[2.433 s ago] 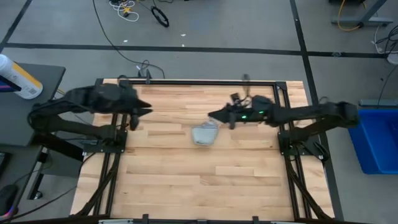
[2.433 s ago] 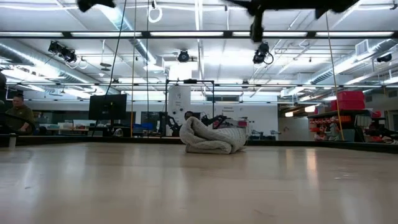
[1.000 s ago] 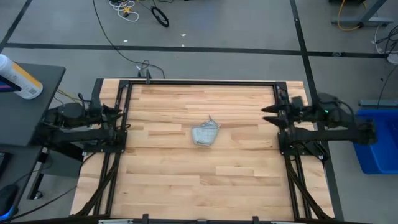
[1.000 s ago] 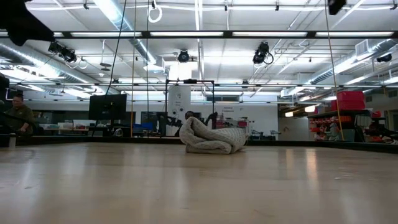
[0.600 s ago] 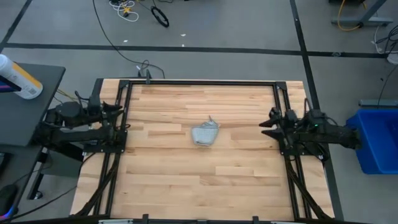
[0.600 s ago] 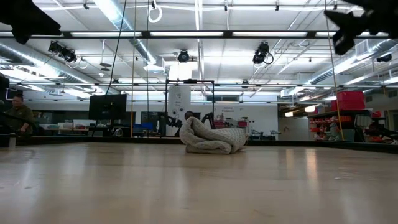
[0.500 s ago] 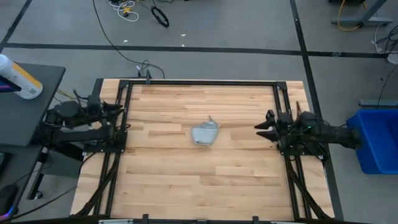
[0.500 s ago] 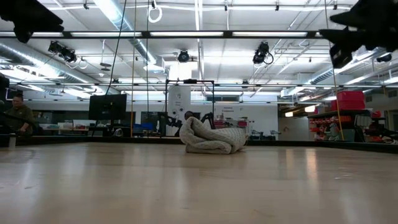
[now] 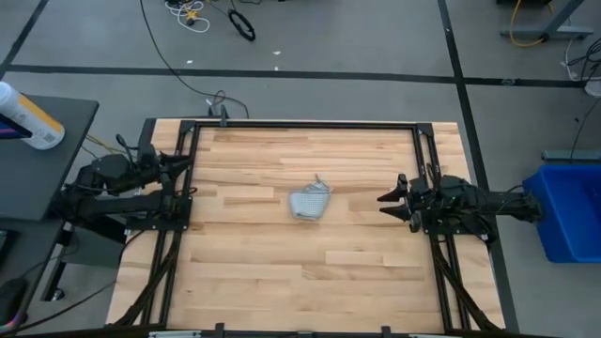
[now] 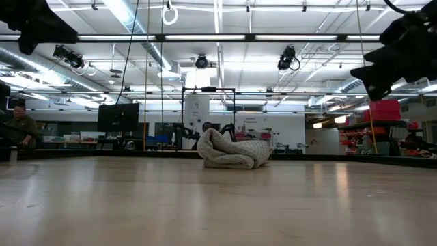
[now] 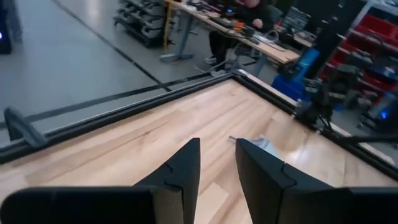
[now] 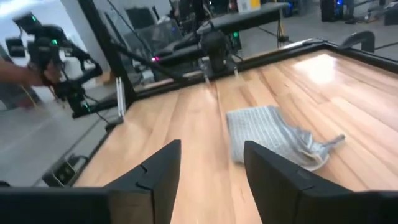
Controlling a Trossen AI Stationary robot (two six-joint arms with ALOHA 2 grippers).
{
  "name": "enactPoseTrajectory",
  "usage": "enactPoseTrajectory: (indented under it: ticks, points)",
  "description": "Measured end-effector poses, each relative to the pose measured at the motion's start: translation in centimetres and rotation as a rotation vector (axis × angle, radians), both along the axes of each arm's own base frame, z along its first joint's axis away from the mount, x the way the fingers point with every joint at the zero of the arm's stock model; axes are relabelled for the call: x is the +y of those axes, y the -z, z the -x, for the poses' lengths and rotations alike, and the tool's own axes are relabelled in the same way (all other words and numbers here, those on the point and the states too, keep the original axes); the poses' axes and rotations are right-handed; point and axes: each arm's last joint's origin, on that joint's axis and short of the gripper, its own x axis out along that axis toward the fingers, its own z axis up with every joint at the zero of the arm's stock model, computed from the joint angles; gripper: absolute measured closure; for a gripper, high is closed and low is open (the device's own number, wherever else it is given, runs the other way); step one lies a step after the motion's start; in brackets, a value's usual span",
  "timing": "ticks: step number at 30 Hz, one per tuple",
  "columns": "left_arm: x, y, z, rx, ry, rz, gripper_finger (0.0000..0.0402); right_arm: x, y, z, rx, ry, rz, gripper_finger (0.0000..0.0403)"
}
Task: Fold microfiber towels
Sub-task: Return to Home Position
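The wooden table (image 9: 300, 272) carries the bunched grey towel (image 9: 310, 200) at the centre of the high view. The left gripper (image 9: 185, 175) hangs at mid-left and the right gripper (image 9: 388, 202) at mid-right, both empty with fingers parted.

Towel (image 9: 310, 200) lying near the middle of the table (image 9: 282, 272), left gripper (image 9: 186, 175) over the table's left edge, right gripper (image 9: 389, 199) just inside its right edge, both well apart from the towel, bin (image 9: 571, 214) on the floor beyond the right edge
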Motion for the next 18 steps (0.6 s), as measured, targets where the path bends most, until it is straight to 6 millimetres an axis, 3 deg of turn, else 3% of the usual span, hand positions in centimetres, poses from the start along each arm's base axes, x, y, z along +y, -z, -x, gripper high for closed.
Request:
enactPoseTrajectory:
  ticks: [4,10,18]
  points:
    - [0.0,0.6,-0.2,0.015,0.009,0.047,0.0292,0.2,0.1,0.0,0.028,-0.036,0.023,0.0211]
    - [-0.3,0.6,-0.3,-0.013,0.084,0.124,0.0292,0.4,-0.4,-0.2,-0.011,-0.054,-0.091,0.0202]
    - [-0.6,-0.6,-0.7,-0.047,0.242,-0.050,0.0292,0.4,-3.3,0.0,-0.304,-0.069,-0.130,0.0186]
